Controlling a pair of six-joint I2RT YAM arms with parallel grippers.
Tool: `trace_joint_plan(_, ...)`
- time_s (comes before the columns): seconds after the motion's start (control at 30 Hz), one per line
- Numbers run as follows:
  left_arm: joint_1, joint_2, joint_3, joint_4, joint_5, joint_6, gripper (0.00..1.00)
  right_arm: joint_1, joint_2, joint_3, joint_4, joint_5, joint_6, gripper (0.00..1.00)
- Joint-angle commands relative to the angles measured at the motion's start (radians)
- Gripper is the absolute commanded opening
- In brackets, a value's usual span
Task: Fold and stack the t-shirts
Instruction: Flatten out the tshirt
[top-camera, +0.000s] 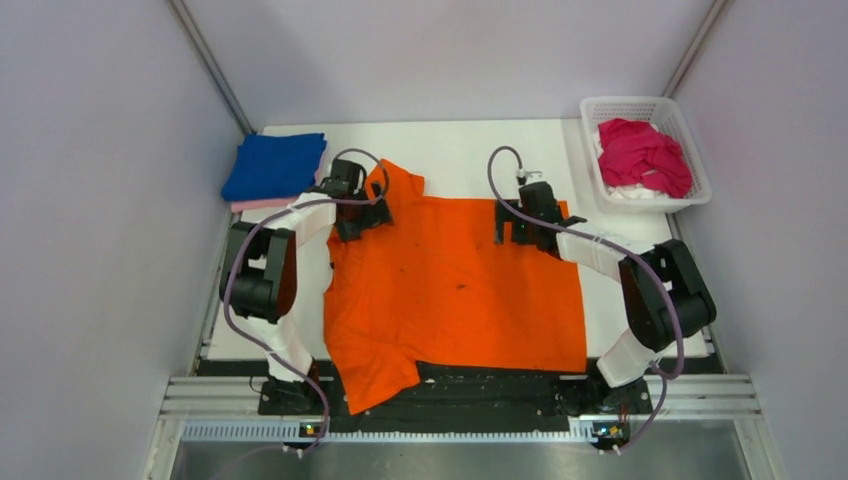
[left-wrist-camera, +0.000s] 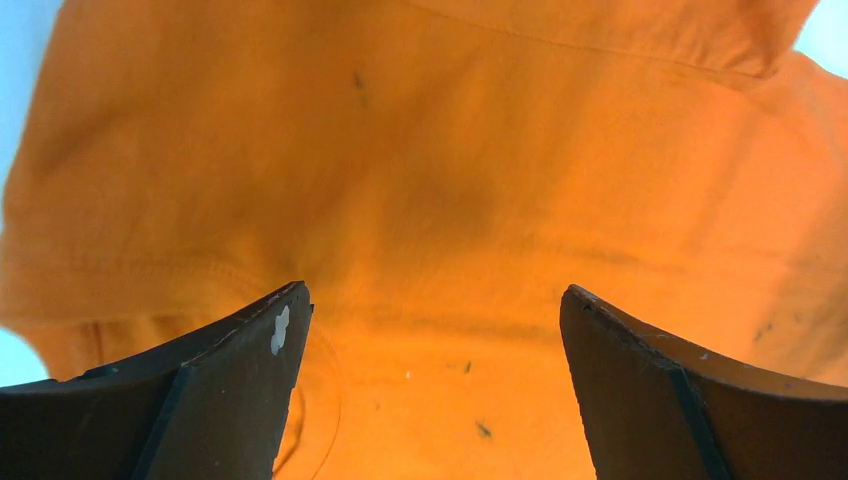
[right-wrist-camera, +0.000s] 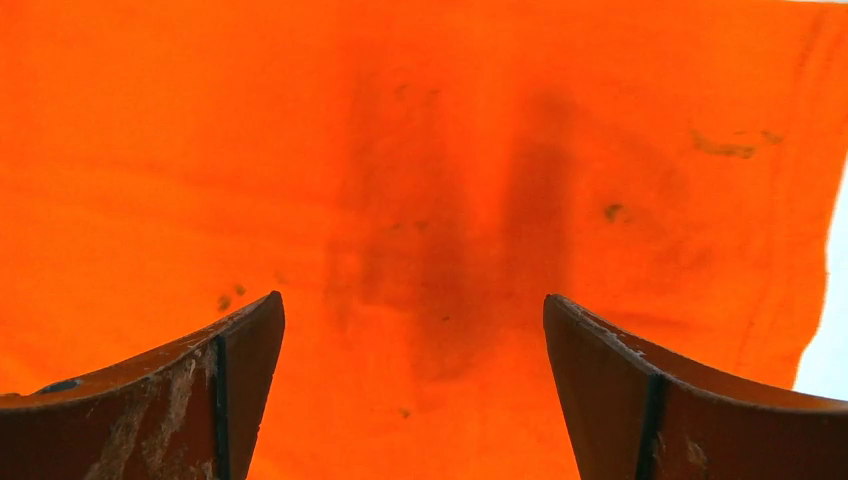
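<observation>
A bright orange t-shirt (top-camera: 455, 285) with small dark specks lies spread flat on the white table, one sleeve hanging over the near edge. My left gripper (top-camera: 362, 222) is open just above the shirt's far left part by the sleeve; orange cloth (left-wrist-camera: 430, 200) fills its view. My right gripper (top-camera: 520, 232) is open above the shirt's far right corner; the orange cloth (right-wrist-camera: 420, 180) fills its view too. A folded royal blue t-shirt (top-camera: 275, 165) lies on a pale pink one (top-camera: 258, 204) at the far left. A magenta t-shirt (top-camera: 645, 155) lies crumpled in the basket.
A white lattice basket (top-camera: 700, 165) stands at the far right corner, with white cloth under the magenta shirt. The white table (top-camera: 460, 150) has bare surface behind the orange shirt. Grey walls close in both sides.
</observation>
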Motion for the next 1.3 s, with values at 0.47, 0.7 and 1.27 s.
trace_joint_plan(0.47,0.020,0.532,0.665,-0.251,-0.188,0.052,0.98,-0.201,0.442,0.417,-0.123,-0.088,0.033,0.99)
trace_joint_plan(0.7,0.048,0.678,0.936,-0.233,-0.134,0.078,0.99,-0.247,0.547,0.611,-0.164,-0.126,0.016,0.99)
trace_joint_plan(1.27,-0.053,-0.166,0.254,-0.161,-0.184,0.062,0.99,-0.253,-0.348,0.040,-0.006,-0.017,0.215,0.99)
